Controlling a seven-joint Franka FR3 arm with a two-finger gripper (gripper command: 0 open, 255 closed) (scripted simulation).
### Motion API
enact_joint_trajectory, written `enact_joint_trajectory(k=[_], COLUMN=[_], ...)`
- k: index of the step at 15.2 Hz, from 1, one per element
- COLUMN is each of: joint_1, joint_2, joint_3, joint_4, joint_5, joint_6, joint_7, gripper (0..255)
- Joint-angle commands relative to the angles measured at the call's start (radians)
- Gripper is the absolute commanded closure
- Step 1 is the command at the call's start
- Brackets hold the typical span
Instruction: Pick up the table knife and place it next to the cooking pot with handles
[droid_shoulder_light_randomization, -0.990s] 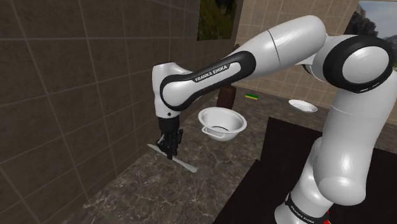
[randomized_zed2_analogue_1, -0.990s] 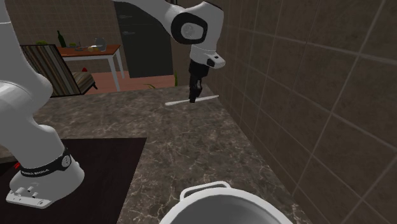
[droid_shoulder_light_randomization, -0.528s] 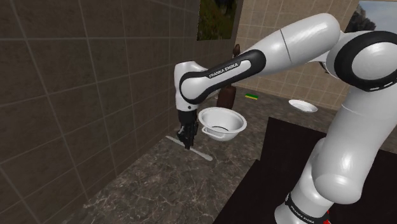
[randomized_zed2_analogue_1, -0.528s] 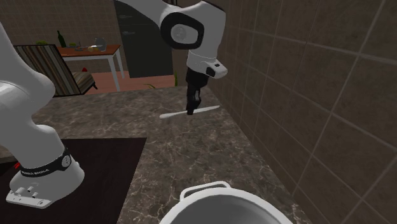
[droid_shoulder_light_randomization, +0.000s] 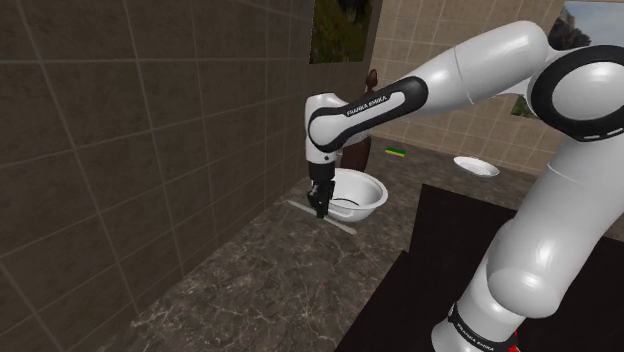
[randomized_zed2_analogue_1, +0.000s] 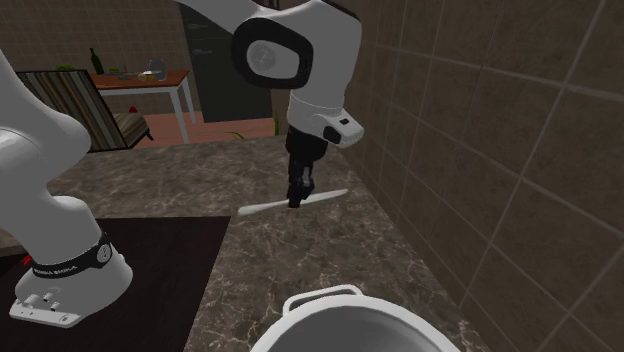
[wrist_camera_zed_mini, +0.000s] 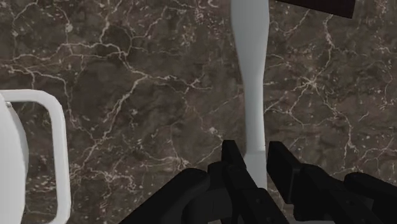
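White round cooking pot with loop handles (droid_shoulder_light_randomization: 352, 193) sits on the dark veined stone counter (droid_shoulder_light_randomization: 270, 290), just beside the black two-finger claw (droid_shoulder_light_randomization: 321, 208). Brown tiled wall (droid_shoulder_light_randomization: 120, 150) is close on the claw's other side. White arm (droid_shoulder_light_randomization: 400, 95) reaches out, its last link pointing straight down. Claw is clamped near mid-length on the pale grey table knife (droid_shoulder_light_randomization: 343, 226), held crosswise. Wrist view: pot handle (wrist_camera_zed_mini: 44, 159) lies beside the claw, and the knife runs ahead of the fingers (wrist_camera_zed_mini: 230, 153).
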Motion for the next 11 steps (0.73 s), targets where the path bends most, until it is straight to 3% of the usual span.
enact_joint_trajectory(k=[1, 11], joint_1=[-0.024, -0.15], joint_2=[-0.011, 0.007], joint_3=[-0.025, -0.157], joint_4=[-0.013, 0.011], joint_5=[-0.011, -0.079], joint_6=[-0.001, -0.015], joint_7=[-0.044, -0.269], gripper=[255, 255])
